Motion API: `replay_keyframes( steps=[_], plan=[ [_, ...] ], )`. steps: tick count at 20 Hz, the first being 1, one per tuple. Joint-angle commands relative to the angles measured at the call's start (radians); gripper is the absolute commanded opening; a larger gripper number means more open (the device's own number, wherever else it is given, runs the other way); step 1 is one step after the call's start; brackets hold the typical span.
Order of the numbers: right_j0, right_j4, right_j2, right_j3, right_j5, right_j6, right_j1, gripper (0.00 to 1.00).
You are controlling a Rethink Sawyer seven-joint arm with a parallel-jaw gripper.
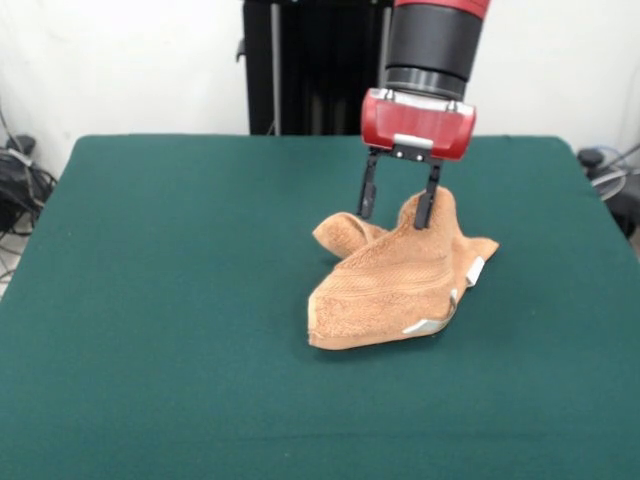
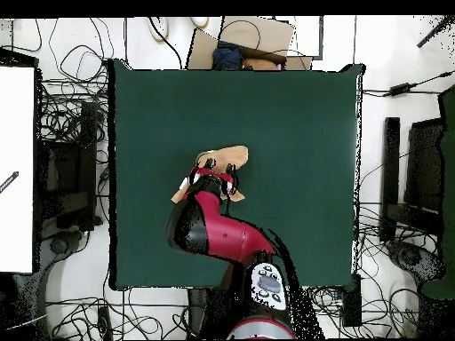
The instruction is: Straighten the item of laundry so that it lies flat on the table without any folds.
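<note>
The orange-tan item of laundry [image 1: 385, 290] lies crumpled and folded over on the green table [image 1: 150, 300], a little right of the middle, with white tags along its right edge. One part of it stands up in a peak by my left finger. My gripper [image 1: 395, 218] hangs over the towel's far side, open, with bare table showing between the fingers; my left finger touches the raised peak. In the overhead view the arm and gripper [image 2: 216, 176] cover much of the towel [image 2: 229, 158], and only its far part shows on the table [image 2: 293, 133].
Cables and dark equipment [image 1: 15, 180] lie off the table's left and right edges. A cardboard box [image 2: 253, 40] sits beyond the table's top edge in the overhead view, and a white panel [image 2: 16, 169] stands at the left.
</note>
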Motion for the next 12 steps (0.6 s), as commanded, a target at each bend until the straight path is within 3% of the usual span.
replay_keyframes(
  steps=[1,12],
  plan=[
    [-0.027,0.015,0.082,0.047,0.099,0.227,0.044,1.00],
    [-0.077,-0.002,0.139,0.052,0.102,0.236,0.061,1.00]
  ],
)
